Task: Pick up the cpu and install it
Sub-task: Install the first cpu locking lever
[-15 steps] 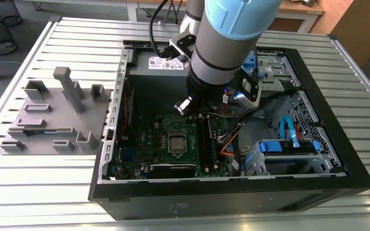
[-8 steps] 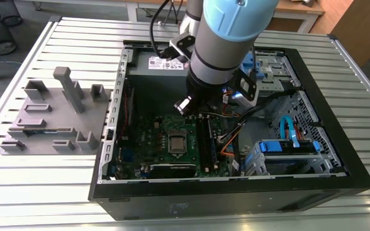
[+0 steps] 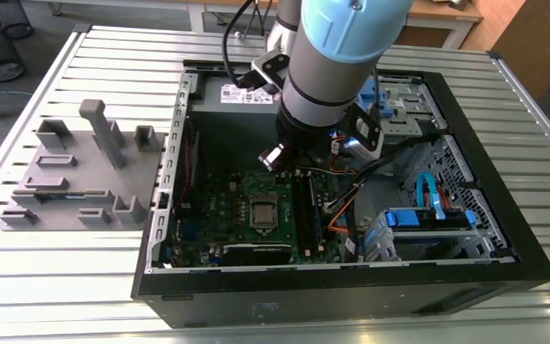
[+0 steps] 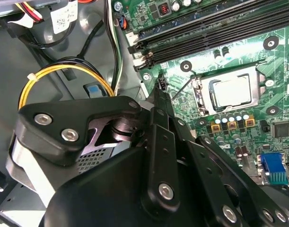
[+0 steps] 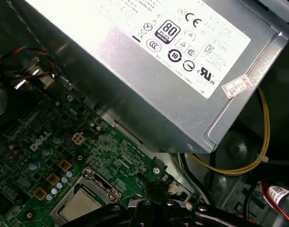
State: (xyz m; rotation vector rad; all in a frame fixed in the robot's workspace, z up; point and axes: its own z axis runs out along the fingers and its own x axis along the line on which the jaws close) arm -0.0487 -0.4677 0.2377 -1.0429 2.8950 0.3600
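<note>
The cpu [image 4: 232, 91] sits in the motherboard [image 4: 281, 71] socket [image 4: 199, 97]; the gripper [image 4: 161, 92] hovers nearby, closed.

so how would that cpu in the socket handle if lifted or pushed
The cpu is a thin flat square with a metal top, so probably stiff, light, unlikely to roll or tip. That smooth top looks slippery. It sits inside the socket frame, so a sideways push likely would not shift it.
</note>
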